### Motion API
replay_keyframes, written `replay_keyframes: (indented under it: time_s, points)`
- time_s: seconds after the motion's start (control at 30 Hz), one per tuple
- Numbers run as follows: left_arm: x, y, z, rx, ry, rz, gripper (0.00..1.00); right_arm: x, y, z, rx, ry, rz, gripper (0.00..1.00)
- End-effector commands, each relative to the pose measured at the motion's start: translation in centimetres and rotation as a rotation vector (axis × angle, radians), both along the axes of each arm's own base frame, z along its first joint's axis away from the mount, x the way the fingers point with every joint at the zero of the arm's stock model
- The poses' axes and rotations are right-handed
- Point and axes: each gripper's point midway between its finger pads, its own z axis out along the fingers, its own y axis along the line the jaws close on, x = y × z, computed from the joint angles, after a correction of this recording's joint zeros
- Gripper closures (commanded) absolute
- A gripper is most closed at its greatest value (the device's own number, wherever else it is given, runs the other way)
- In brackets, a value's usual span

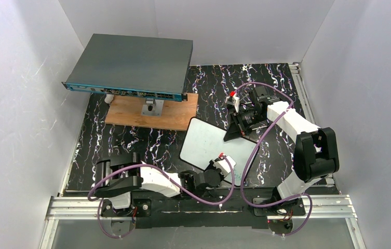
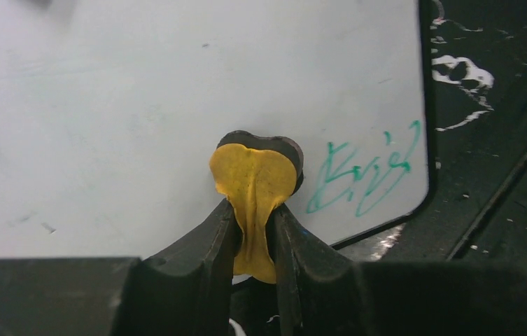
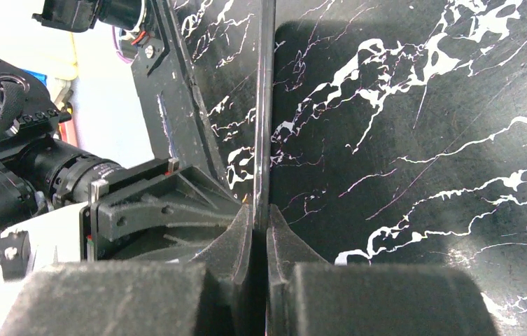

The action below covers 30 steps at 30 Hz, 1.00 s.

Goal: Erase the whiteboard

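Note:
The whiteboard [image 1: 207, 141] lies tilted mid-table on the marbled mat. My left gripper [image 1: 223, 167] is over its near right part, shut on a yellow eraser [image 2: 255, 175] whose dark pad presses the white surface [image 2: 141, 105]. Green handwriting [image 2: 365, 175] sits just right of the eraser, near the board's rounded corner. The surface left of the eraser looks wiped, with faint smudges. My right gripper [image 1: 238, 122] is at the board's far right side. In its wrist view its jaws [image 3: 260, 218] are shut on the board's thin edge [image 3: 264, 105], beside my black left gripper.
A large grey flat box with a blue front edge [image 1: 131, 65] stands at the back left on a brown wooden plank [image 1: 151, 111]. White walls close in three sides. An aluminium rail [image 1: 193, 207] carries both arm bases at the near edge. Purple cables loop round the arms.

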Motion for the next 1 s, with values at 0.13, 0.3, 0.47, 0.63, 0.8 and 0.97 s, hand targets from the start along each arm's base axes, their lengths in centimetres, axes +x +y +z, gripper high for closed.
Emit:
replay_keyframes:
  time_s: [0.13, 0.3, 0.47, 0.63, 0.8, 0.97]
  points:
    - [6.1, 10.1, 0.1, 0.036, -0.012, 0.402, 1.0, -0.9, 0.7, 2.4, 0.09, -0.009, 0.029, 0.99]
    - [5.9, 9.9, 0.8, -0.004, -0.001, 0.364, 1.0, -0.9, 0.7, 2.3, 0.088, -0.006, 0.028, 0.99]
    - [3.2, 4.1, 1.0, -0.051, 0.033, 0.147, 1.0, -0.9, 0.7, 2.2, 0.085, -0.007, 0.029, 0.99]
    - [0.6, -0.6, 1.1, -0.025, 0.019, -0.002, 1.0, -0.9, 0.6, 2.2, 0.083, -0.01, 0.028, 0.99]
    - [0.9, -0.1, 1.2, -0.026, 0.008, 0.029, 1.0, -0.9, 0.6, 2.3, 0.085, -0.01, 0.028, 0.99]
    - [-0.3, -2.0, 1.9, -0.079, 0.047, -0.045, 1.0, -0.9, 0.9, 2.8, 0.11, 0.008, 0.024, 0.99]
